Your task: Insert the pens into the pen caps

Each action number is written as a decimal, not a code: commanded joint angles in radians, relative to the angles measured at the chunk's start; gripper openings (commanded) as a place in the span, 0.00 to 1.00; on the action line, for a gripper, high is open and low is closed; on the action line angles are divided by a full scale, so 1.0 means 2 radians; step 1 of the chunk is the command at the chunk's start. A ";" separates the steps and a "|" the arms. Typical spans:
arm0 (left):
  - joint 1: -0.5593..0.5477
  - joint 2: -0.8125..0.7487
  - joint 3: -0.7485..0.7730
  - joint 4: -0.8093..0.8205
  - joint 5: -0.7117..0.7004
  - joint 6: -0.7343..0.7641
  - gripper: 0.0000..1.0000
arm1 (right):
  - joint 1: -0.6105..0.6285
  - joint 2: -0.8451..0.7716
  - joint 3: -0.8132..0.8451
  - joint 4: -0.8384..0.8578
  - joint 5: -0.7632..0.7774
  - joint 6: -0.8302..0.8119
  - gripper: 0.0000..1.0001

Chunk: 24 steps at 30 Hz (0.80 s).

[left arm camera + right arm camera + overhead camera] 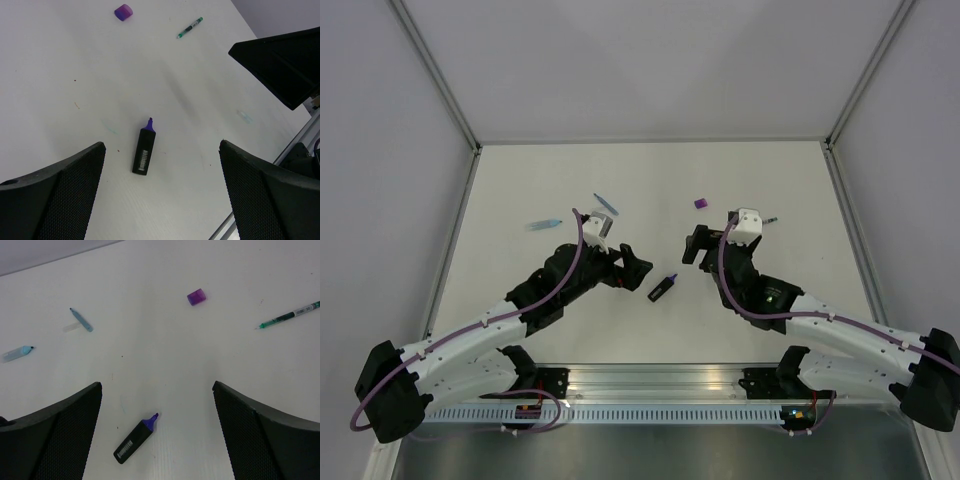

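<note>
- Plainly, both claws stand wide open and hold nothing: the left claw (638, 262) and the right claw (692, 245) face each other over the middle of the worktop (520, 180).
- Between them lies the black-and-purple marker (663, 288), flat on the worktop, touched by neither claw and with no cap on it.
- Its long axis runs on a slant in the overhead view, black butt toward the near left, purple tip toward the far right.
- That tip points roughly toward the purple cap (700, 203), which sits well apart from it, farther up the worktop.
- The left claw looks a little nearer the marker. In the left wrist view the marker lies between the two fingers and just ahead of them, its length running almost straight away from the camera.
- The purple cap lies nearer the right claw, just beyond it, so a likely split is left for the marker and right for the cap.
- To pinch the marker across its body, the left claw would, I judge, need to move forward, tilt down and drop, since the barrel lies ahead of its fingers.
- The thin green pen (287, 316) lies far right. The light blue marker (545, 224) and a slim bluish pen (607, 204) lie far left, all uncapped and apart.
</note>
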 commanded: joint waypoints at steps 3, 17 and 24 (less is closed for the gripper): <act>0.000 -0.003 -0.005 0.016 -0.022 -0.002 1.00 | 0.000 0.008 0.036 -0.003 0.067 -0.051 0.98; 0.000 -0.020 -0.012 0.010 -0.073 0.005 1.00 | -0.236 0.202 0.274 -0.174 -0.141 -0.189 0.96; -0.001 -0.007 0.001 0.006 -0.053 0.033 1.00 | -0.294 0.256 0.297 -0.219 -0.189 -0.127 0.93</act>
